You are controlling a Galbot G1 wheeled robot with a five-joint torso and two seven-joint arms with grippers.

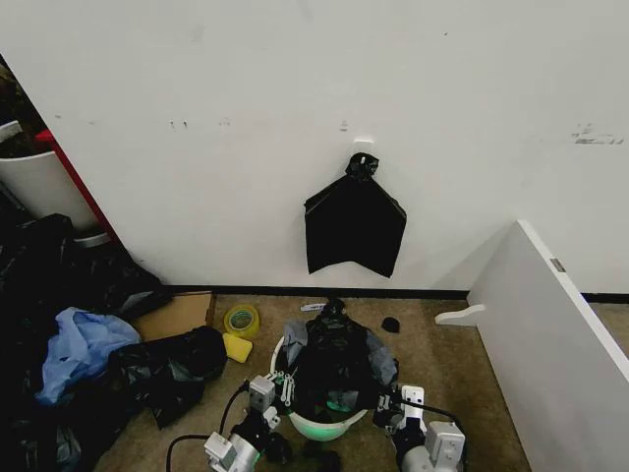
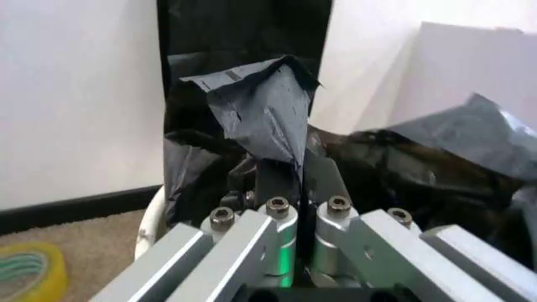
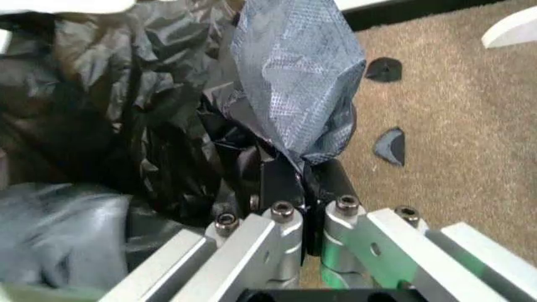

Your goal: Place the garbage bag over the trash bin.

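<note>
The trash bin (image 1: pixel 324 429) is a round white bucket on the carpet right in front of me. The garbage bag (image 1: pixel 337 362), black and crinkly, lies bunched over its top and hangs over the rim. My left gripper (image 1: pixel 283 385) sits at the bin's left rim, shut on a fold of the bag's edge. The left wrist view has that gripper (image 2: pixel 300 189) pinching a raised flap of bag (image 2: pixel 260 107) beside the white rim (image 2: pixel 151 217). At the bin's right side my right gripper (image 1: pixel 386 398) is shut too, and its wrist view has it (image 3: pixel 304 182) clamped on a greyish flap of bag (image 3: pixel 293 82).
A flat black bag (image 1: pixel 354 231) hangs on the white wall behind the bin. Left are a white tub with a red pole (image 1: pixel 44 182), heaped black bags with blue plastic (image 1: pixel 84 354), cardboard (image 1: pixel 177 315) and a yellow tape roll (image 1: pixel 242 321). A white board (image 1: pixel 550 334) leans at right.
</note>
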